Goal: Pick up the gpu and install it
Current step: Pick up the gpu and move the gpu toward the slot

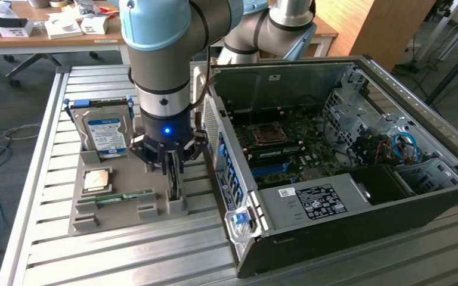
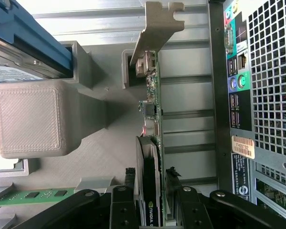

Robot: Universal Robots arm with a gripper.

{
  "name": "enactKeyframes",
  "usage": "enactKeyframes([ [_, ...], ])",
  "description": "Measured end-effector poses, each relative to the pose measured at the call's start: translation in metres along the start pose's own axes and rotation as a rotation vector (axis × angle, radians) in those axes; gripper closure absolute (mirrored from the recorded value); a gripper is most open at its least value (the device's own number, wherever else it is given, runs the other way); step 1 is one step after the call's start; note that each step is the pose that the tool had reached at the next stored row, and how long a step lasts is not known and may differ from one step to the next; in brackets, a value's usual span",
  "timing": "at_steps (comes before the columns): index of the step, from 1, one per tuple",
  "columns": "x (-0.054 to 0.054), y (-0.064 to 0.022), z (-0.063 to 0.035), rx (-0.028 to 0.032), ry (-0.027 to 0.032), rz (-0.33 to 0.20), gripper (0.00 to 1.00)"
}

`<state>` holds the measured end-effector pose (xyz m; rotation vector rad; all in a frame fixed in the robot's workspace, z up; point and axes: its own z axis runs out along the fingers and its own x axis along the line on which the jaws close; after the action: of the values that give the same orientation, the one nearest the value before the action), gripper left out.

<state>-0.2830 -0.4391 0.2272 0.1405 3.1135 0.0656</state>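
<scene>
A robot arm's hand (image 1: 173, 179) hangs low over a grey moulded holder (image 1: 117, 217) on the slatted metal table (image 1: 46, 179), at the exterior view's left of an open computer case (image 1: 356, 179). The gpu (image 2: 152, 157) is in that holder, standing on its long edge in a narrow slot at the side nearest the case, its silver end bracket (image 2: 155, 28) jutting beyond the holder's block. The holder apparently keeps the card upright so that its top edge is offered to a grip from straight above.

In the wrist view the hand's two black fingers (image 2: 121, 205) stand apart, one on each side of the card. The finger on the heatsink side is close against it, and a thin gap shows on the bare board side. The card looks straddled rather than gripped, and it sits in its slot, not yet lifted.

The other parts wait in their own pockets of the holder: a hard drive (image 1: 105, 134) with a blue-white label propped upright at the far end, a square processor (image 1: 98, 179) lying flat, and a green memory stick (image 1: 117, 196) nearer the camera. The case lies on its side with the panel off, which turns the motherboard (image 1: 293, 143) upward, presumably so parts can go in from above.
</scene>
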Motion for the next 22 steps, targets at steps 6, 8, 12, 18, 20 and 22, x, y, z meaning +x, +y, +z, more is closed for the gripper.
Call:
enactKeyframes([
  [6, 0.0000, 0.0001, -0.0001, -0.0002, -0.0002, 0.000, 0.61],
  [8, -0.0001, 0.0002, -0.0006, 0.0000, 0.0000, 0.000, 0.61],
  [12, 0.0000, 0.0004, -0.0016, -0.0002, -0.0002, 0.000, 0.61],
  [18, 0.0001, 0.0018, -0.0017, -0.0001, 0.0000, 0.000, 0.61],
  [20, 0.0001, 0.0019, -0.0016, -0.0002, -0.0001, 0.000, 0.61],
  [22, 0.0001, 0.0025, -0.0016, -0.0002, -0.0001, 0.000, 0.61],
])
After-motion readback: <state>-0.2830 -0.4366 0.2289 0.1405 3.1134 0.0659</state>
